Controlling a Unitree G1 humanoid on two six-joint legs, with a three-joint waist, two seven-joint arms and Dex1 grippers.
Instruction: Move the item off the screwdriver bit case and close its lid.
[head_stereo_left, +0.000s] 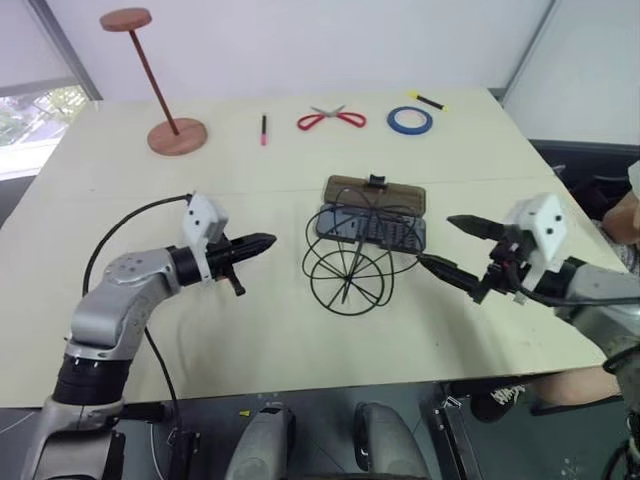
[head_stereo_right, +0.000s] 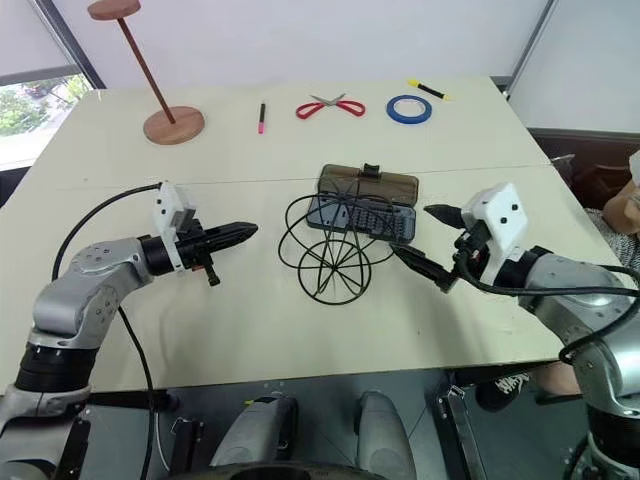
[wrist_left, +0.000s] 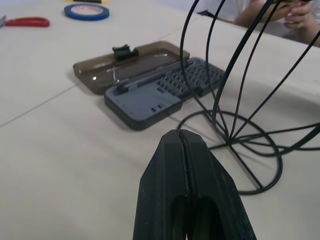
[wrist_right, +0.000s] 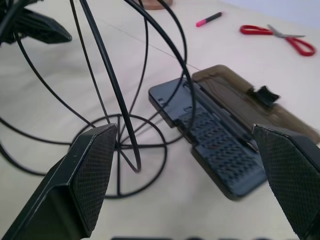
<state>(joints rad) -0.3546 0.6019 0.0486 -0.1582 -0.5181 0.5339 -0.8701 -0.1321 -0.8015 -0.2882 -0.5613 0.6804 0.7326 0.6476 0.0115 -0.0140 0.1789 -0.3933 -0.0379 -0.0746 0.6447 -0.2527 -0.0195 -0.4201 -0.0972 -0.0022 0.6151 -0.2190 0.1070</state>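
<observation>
Now we stood at the table (head_stereo_left: 120, 330) with the screwdriver bit case (head_stereo_left: 372, 229) lying open in the middle. Its brown lid (head_stereo_left: 375, 193) lay flat at the case's 12 o'clock side, joined along the long edge. The item (head_stereo_left: 350, 262), a black wire ball, sat at the case's 7 o'clock. Some of its loops leaned over the case, so it was not yet off.

Our right gripper (head_stereo_left: 462, 249) waited at the case's 3 o'clock with its fingers spread wide and nothing between them. Our left gripper (head_stereo_left: 258, 243) waited at the ball's 9 o'clock with its fingers pressed together, also empty.

To do this step well, we judged that one gripper should pinch a single thin wire and lift the ball up and away toward 7 o'clock. It should go slowly, because a loop could catch the case and drag it.

We could not tell just where the wires touched the case or the small bits. Far off at 12 o'clock lay scissors (head_stereo_left: 331, 119) and a blue tape ring (head_stereo_left: 410, 121).
</observation>
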